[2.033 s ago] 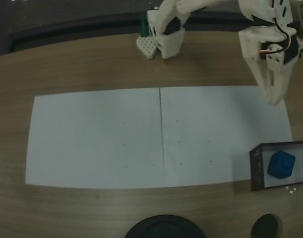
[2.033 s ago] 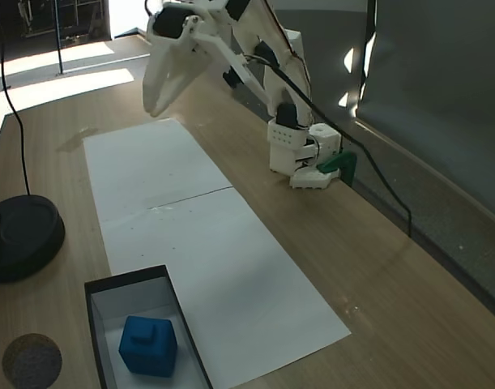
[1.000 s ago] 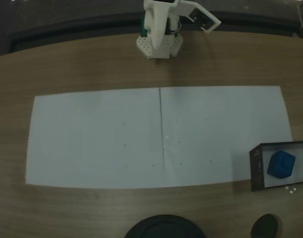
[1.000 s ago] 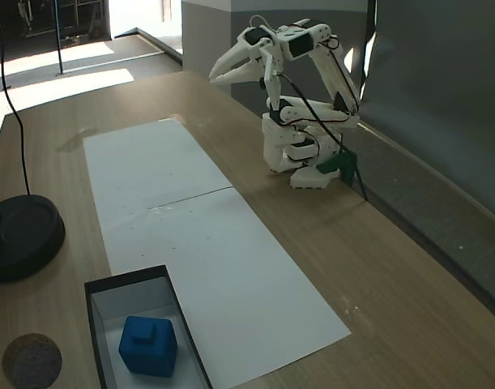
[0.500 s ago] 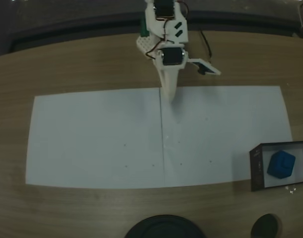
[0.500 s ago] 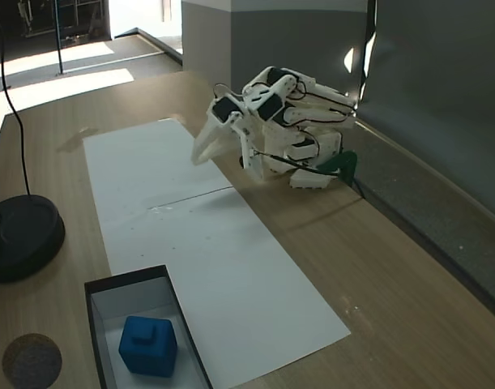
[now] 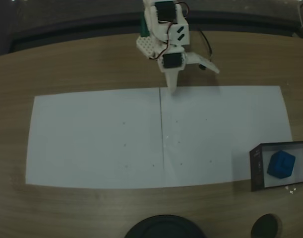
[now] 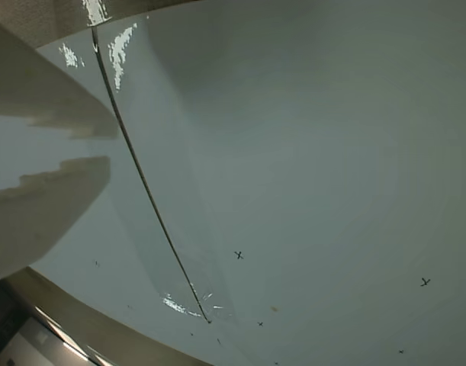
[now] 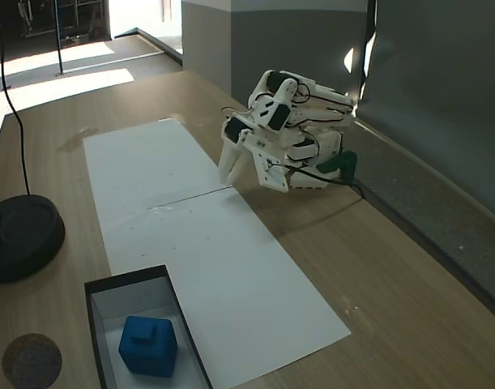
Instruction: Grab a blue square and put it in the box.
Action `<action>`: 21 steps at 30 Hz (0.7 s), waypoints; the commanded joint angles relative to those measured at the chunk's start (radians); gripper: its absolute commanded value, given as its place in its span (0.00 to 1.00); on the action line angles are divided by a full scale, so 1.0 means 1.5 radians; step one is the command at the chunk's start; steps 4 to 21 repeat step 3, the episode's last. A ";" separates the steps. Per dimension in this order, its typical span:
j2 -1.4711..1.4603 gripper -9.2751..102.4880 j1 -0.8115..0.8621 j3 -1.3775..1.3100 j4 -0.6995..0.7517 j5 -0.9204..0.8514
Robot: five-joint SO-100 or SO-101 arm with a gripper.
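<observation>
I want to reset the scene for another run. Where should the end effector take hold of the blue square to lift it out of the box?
Probably from straight above, closing on two opposite flat sides of the blue square. It sits flat on the floor of the box, whose dark walls block a sideways approach. Its small raised nub on top looks too small to grip. The end effector rests folded by the arm's base, far away.

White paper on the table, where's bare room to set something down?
Most of the white paper lies bare, from its left edge in the fixed view to the box. Crowded: the box holds the blue square; the gripper sits at the far edge.
</observation>
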 commanded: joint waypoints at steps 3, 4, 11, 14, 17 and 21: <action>0.016 0.08 0.004 -0.036 0.007 0.004; 0.016 0.08 0.004 -0.036 0.007 0.004; 0.016 0.08 0.004 -0.036 0.007 0.004; 0.016 0.08 0.004 -0.036 0.007 0.004; 0.016 0.08 0.004 -0.036 0.007 0.004; 0.016 0.08 0.004 -0.036 0.007 0.004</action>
